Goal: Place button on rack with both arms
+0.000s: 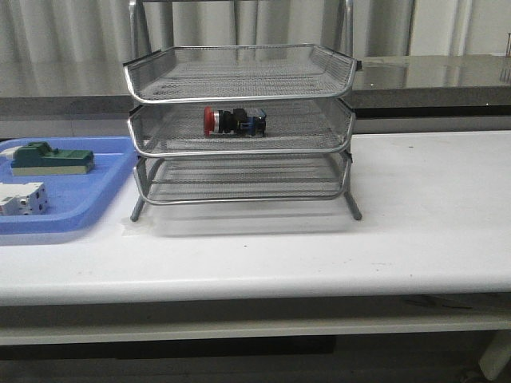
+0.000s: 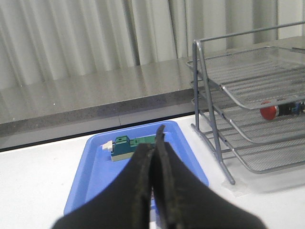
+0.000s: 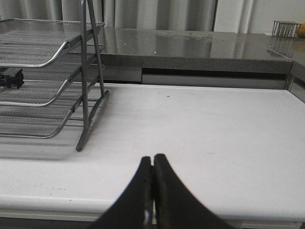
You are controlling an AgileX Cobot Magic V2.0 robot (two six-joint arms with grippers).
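The button [image 1: 233, 121], with red head, black and silver body and blue end, lies on its side in the middle tier of the silver wire rack [image 1: 239, 60]. It also shows in the left wrist view [image 2: 280, 109], and its dark end shows in the right wrist view [image 3: 12, 78]. The rack also shows in the left wrist view [image 2: 214, 129] and the right wrist view [image 3: 86, 95]. My left gripper [image 2: 156, 143] is shut and empty, in front of the blue tray, apart from the rack. My right gripper [image 3: 153, 160] is shut and empty, in front of the table to the rack's right. Neither arm shows in the front view.
A flat blue tray [image 1: 96, 191] stands left of the rack, holding a green block [image 1: 48, 158] and a white blocky switch [image 1: 22, 198]. The tray [image 2: 95, 157] and green block [image 2: 125, 147] also show in the left wrist view. A grey counter [image 1: 447, 80] runs behind the table.
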